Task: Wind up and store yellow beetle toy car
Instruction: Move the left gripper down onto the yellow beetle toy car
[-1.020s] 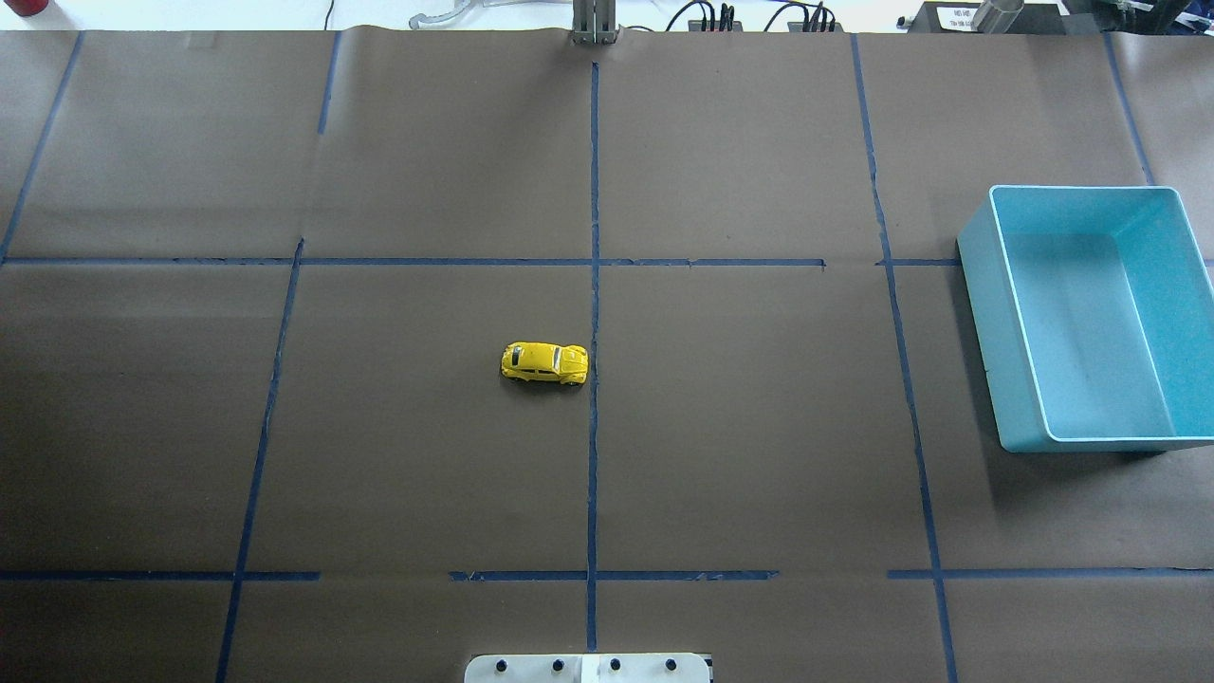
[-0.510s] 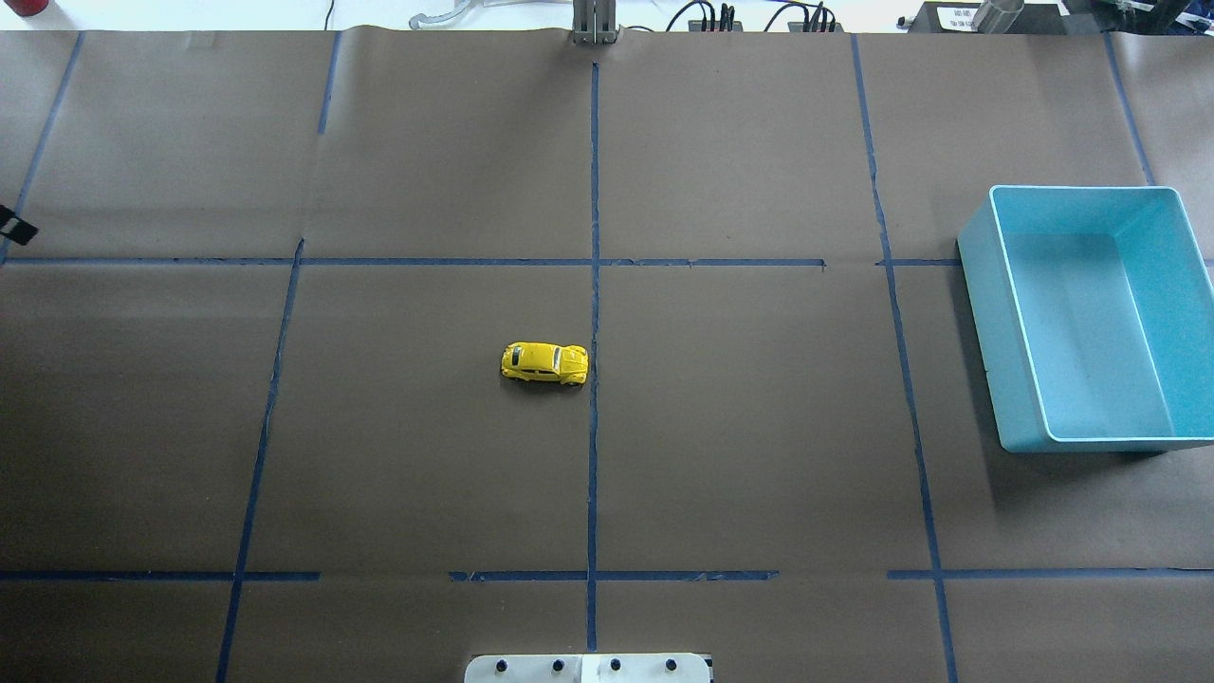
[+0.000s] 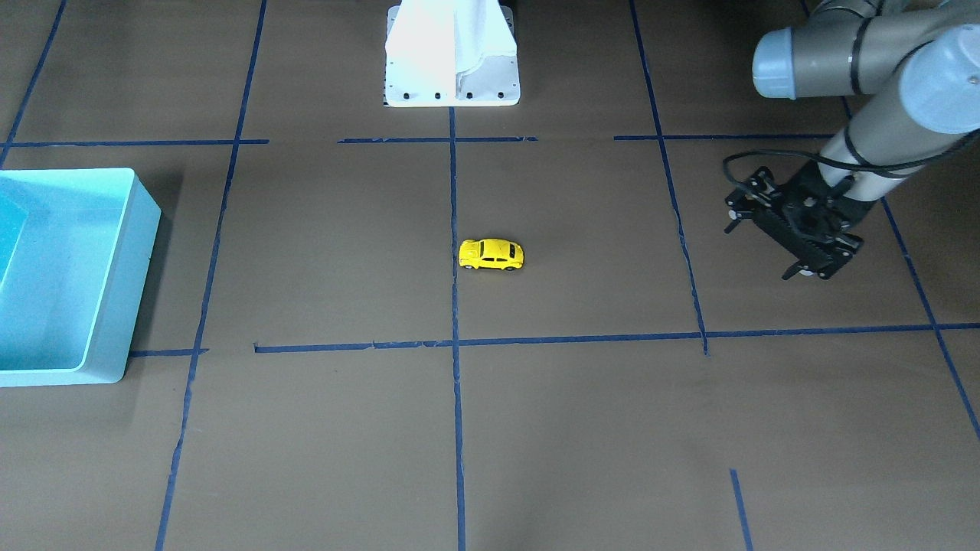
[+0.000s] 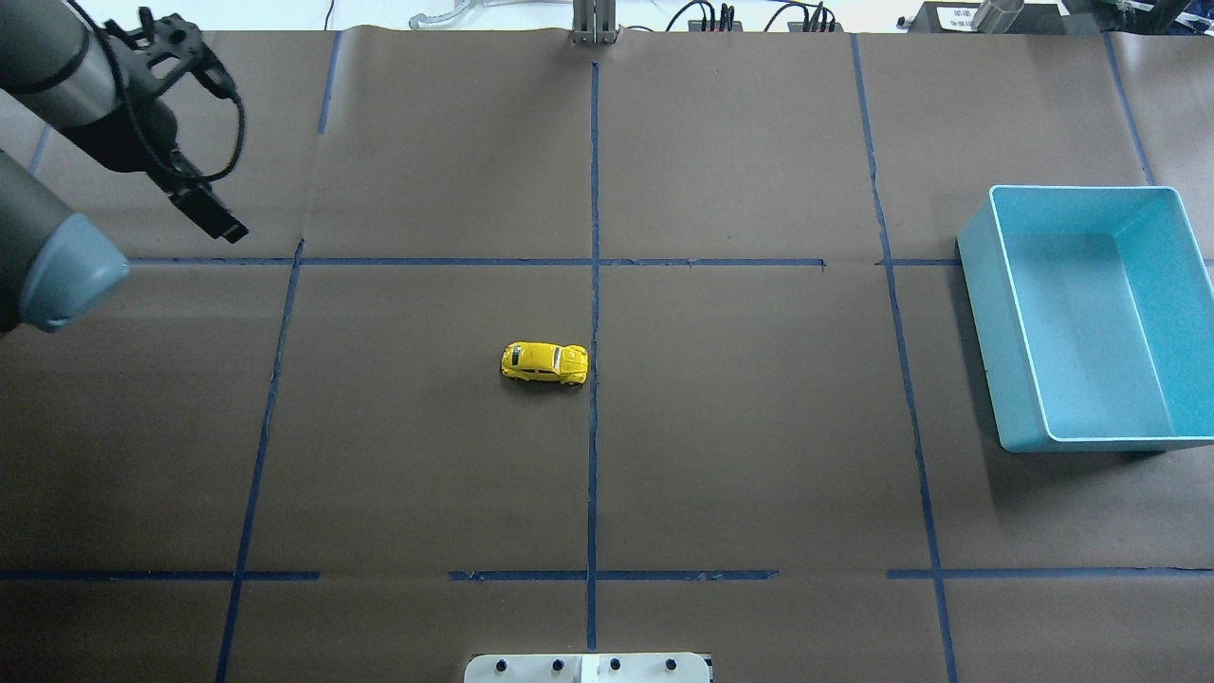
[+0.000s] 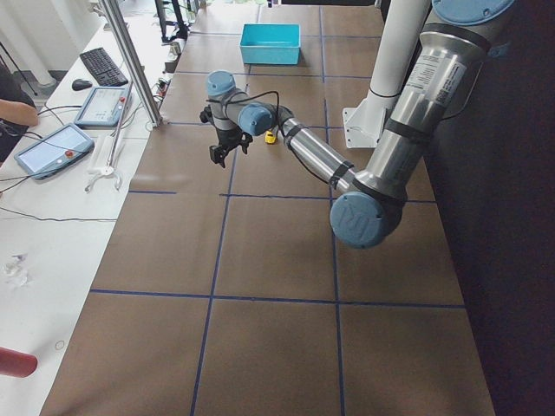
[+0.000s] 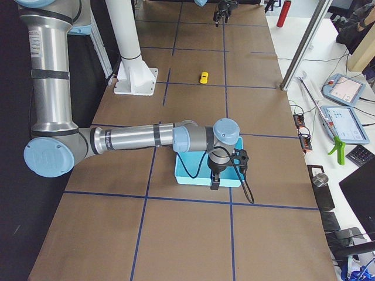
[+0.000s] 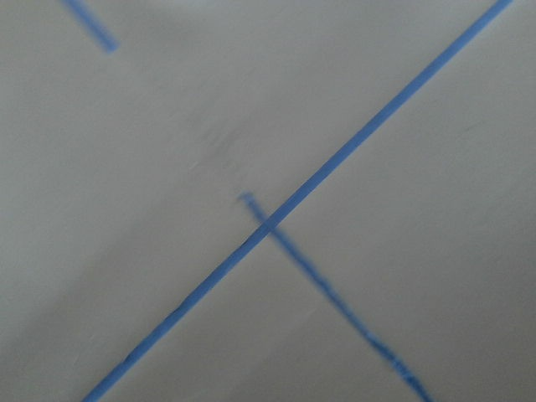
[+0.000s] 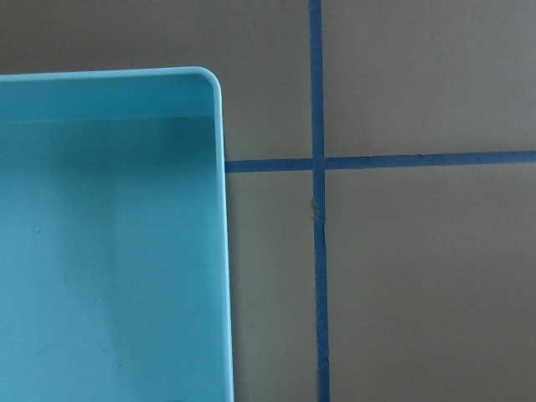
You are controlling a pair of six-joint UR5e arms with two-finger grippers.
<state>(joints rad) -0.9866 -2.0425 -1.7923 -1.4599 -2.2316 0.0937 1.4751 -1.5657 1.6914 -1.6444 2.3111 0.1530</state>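
Observation:
The yellow beetle toy car [image 4: 544,362] stands on its wheels near the table's middle, just left of the centre tape line. It also shows in the front view [image 3: 491,254] and in both side views [image 5: 271,137] [image 6: 204,77]. My left gripper [image 3: 766,249] hangs above the table, far to the car's left in the overhead view [image 4: 201,133]. Its fingers look spread and empty. My right gripper [image 6: 214,182] shows only in the right side view, over a corner of the light blue bin [image 6: 190,174]. It is open.
The light blue bin [image 4: 982,332] sits at the table's right edge and holds nothing that I can see; its corner fills the right wrist view [image 8: 219,167]. The robot's white base plate [image 3: 452,96] is at the near middle edge. Blue tape lines cross the brown paper.
My left arm has swung into the overhead view from the left edge, towards the table's far left. The car and the bin have not moved.

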